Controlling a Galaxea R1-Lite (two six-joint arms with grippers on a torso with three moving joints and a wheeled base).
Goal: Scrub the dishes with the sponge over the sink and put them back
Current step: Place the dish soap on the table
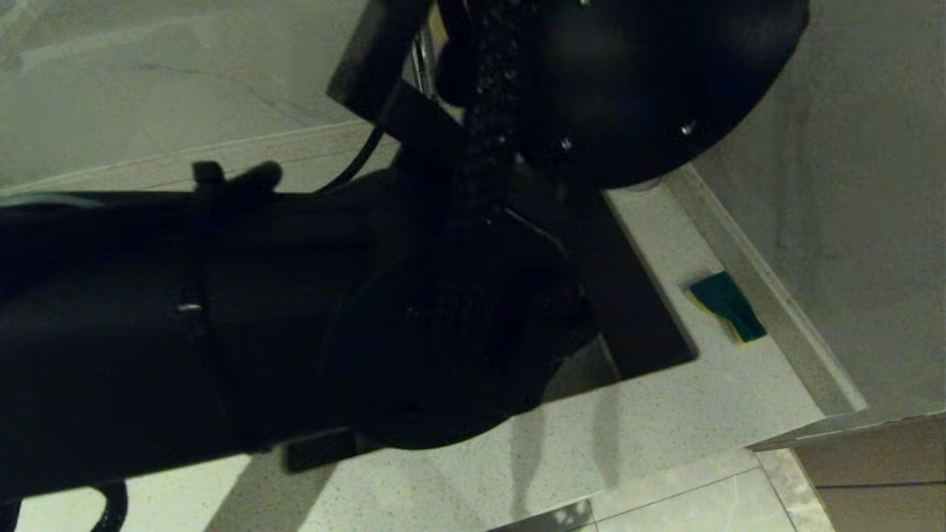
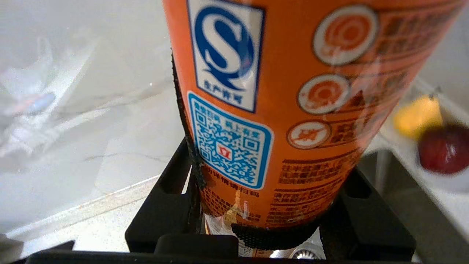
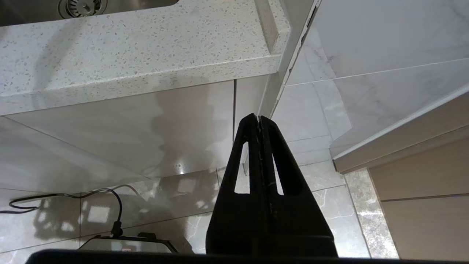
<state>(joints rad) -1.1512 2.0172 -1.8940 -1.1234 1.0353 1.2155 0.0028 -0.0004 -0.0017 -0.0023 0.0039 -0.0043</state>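
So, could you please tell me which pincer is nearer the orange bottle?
Left. The left pincer is clamped around the orange bottle; the right pincer hangs shut near the counter edge, away from it.

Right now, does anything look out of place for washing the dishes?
No. The left gripper has its jaws closed on an orange bottle of dish soap, while the sponge lies unused on the counter beside the sink.

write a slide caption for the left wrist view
Left gripper clamps an orange labelled plastic bottle above the counter.
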